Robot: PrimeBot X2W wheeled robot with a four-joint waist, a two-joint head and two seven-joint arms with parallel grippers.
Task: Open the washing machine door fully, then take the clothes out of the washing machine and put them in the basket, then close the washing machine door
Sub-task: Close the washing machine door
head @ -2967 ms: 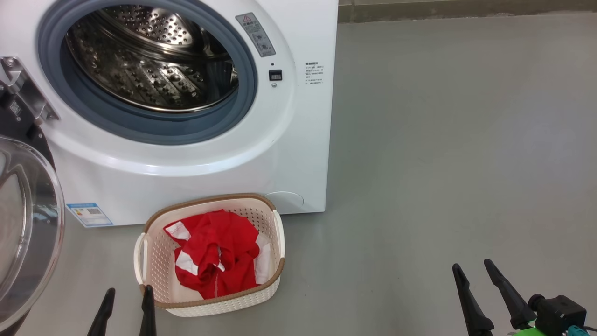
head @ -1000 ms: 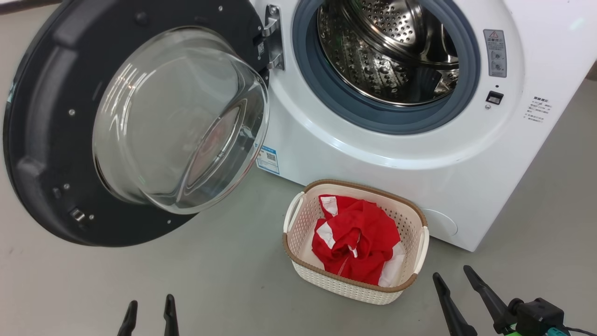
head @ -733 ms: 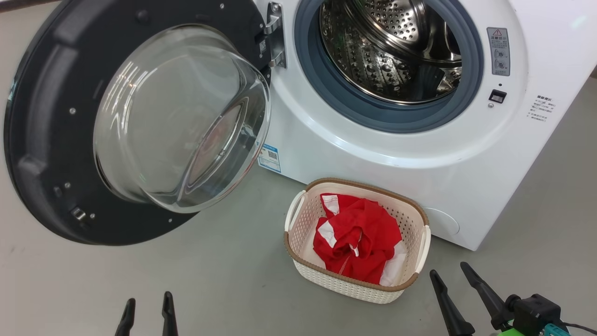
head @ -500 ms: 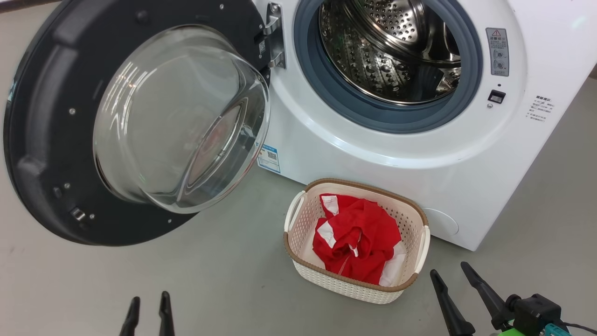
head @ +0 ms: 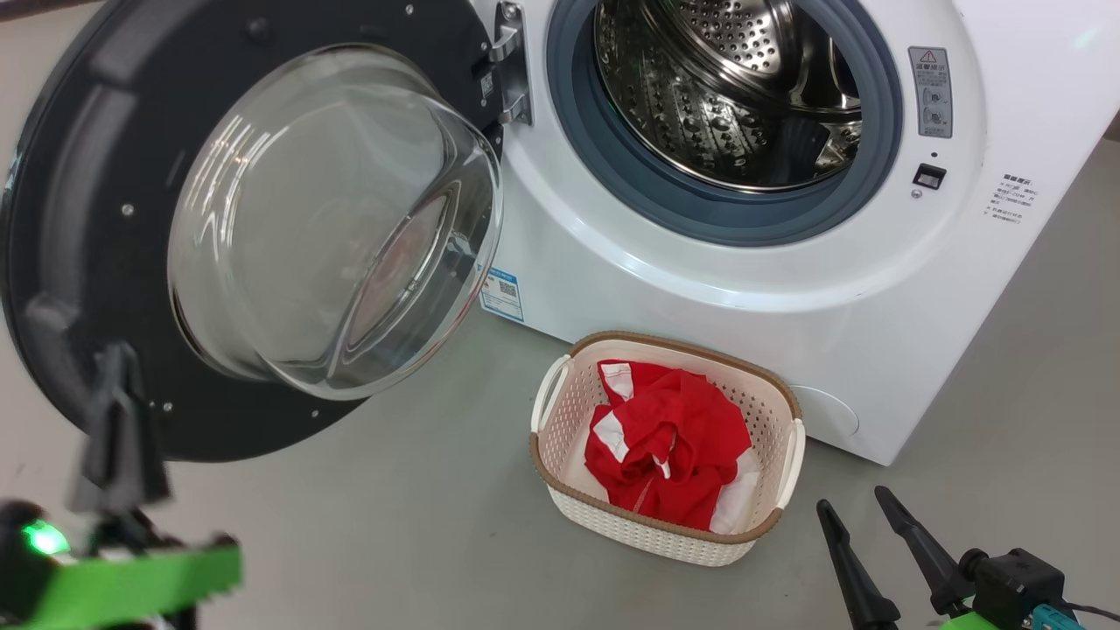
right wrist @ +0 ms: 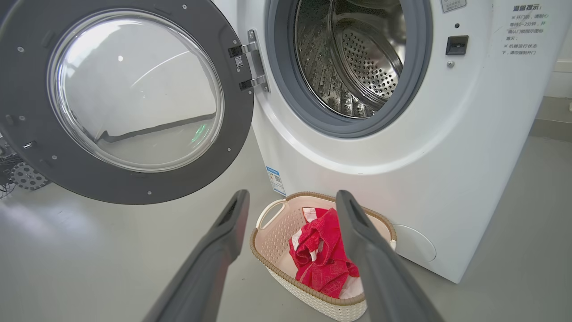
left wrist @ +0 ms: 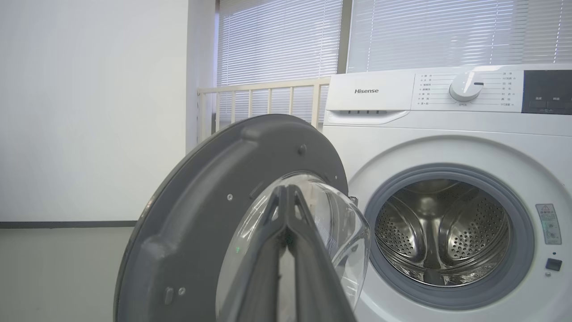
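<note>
The washing machine (head: 700,289) stands with its steel drum (head: 726,87) showing no clothes inside. The washing machine door (head: 79,175) hangs wide open to the left, glass bowl facing out. The clothes (head: 669,446), red with white panels, lie in the basket (head: 647,529) on the floor before the machine. My left gripper (head: 118,359) is shut and blurred, raised in front of the door's lower left rim; in the left wrist view its joined fingers (left wrist: 286,197) point at the door (left wrist: 201,214). My right gripper (head: 851,500) stands open and holds nothing, right of the basket (right wrist: 277,250).
Grey floor spreads around the machine. A pale wooden railing (left wrist: 268,96) and window blinds stand behind it, with a white wall to the left. The control panel's dial (left wrist: 465,86) is at the machine's top. A small toothed wheel (right wrist: 27,176) lies beyond the door.
My left gripper has shut and risen from the bottom edge up to the door's lower left rim. Since the oldest frame the camera has turned left. The right gripper has swung left, nearer the basket; the basket and clothes stay put.
</note>
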